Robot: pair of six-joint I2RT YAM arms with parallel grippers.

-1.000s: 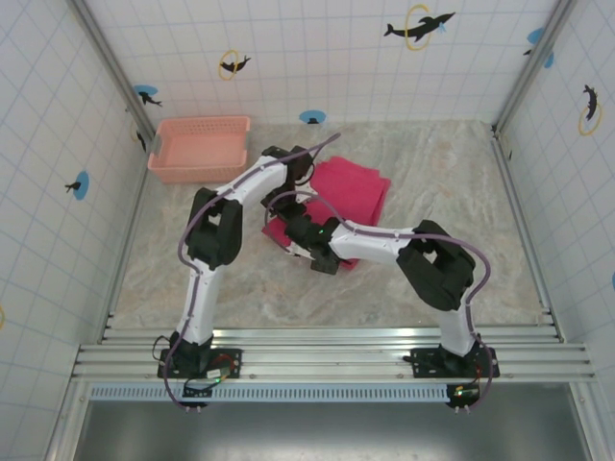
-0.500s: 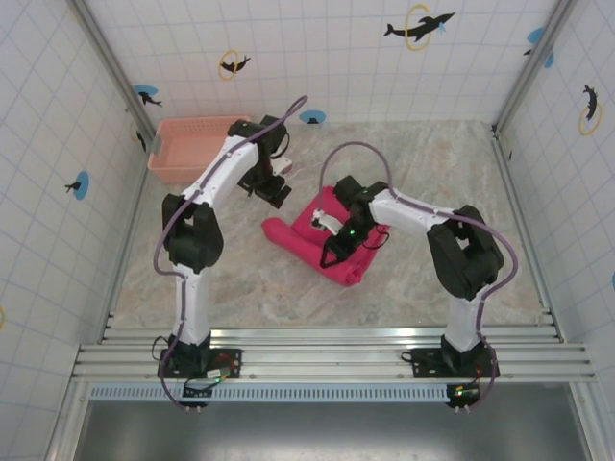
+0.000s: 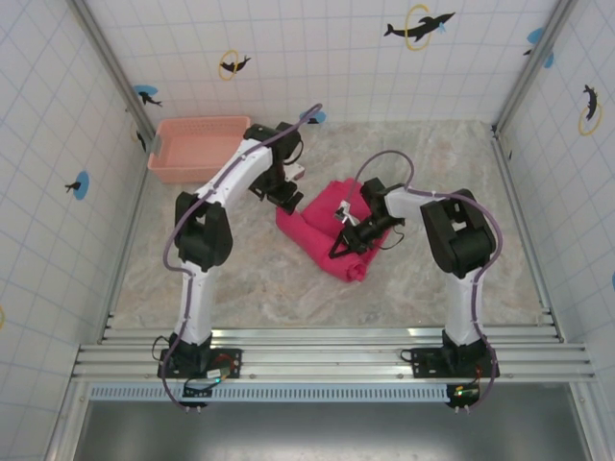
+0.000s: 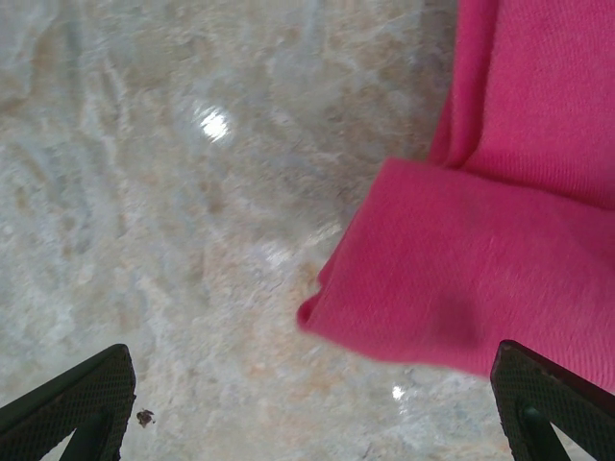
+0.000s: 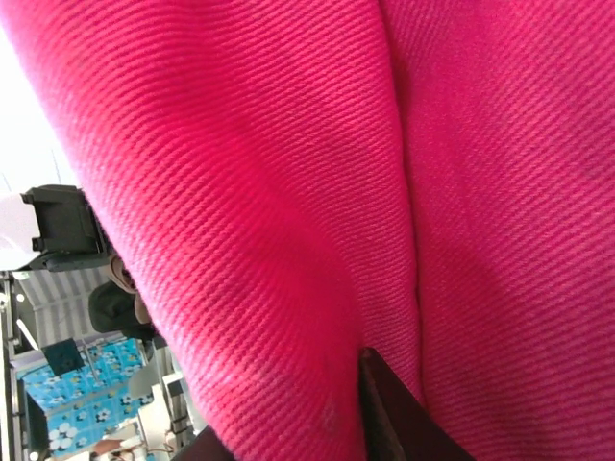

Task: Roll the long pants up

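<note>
Resting at far left: a pale pink basket (image 3: 202, 120) is seen in the back left corner of the table (image 3: 240, 279), well apart from the cloth.
Left gripper (image 3: 286, 197): it is held over the table just beside the upper left edge of the cloth bundle. In the wrist view (image 4: 307, 403) its two dark fingertips (image 4: 82, 389) sit at opposite bottom corners. They are spread wide and nothing is gripped.
Long pants (image 3: 317, 219): these are gathered into a thick magenta-red bundle near the middle of the table, lying on a slant from back left to front right. From the left wrist, a folded corner (image 4: 423, 279) is seen lying flat on the marbled surface, with a second layer behind it.
Right gripper (image 3: 346, 240): it is pressed down onto the right side of the bundle. In its own view, cloth (image 5: 317, 192) is crowded against the lens and bulges down between the dark fingers (image 5: 389, 408). The pincer appears to be closed on a fold of the long pants, though most of it is hidden.
</note>
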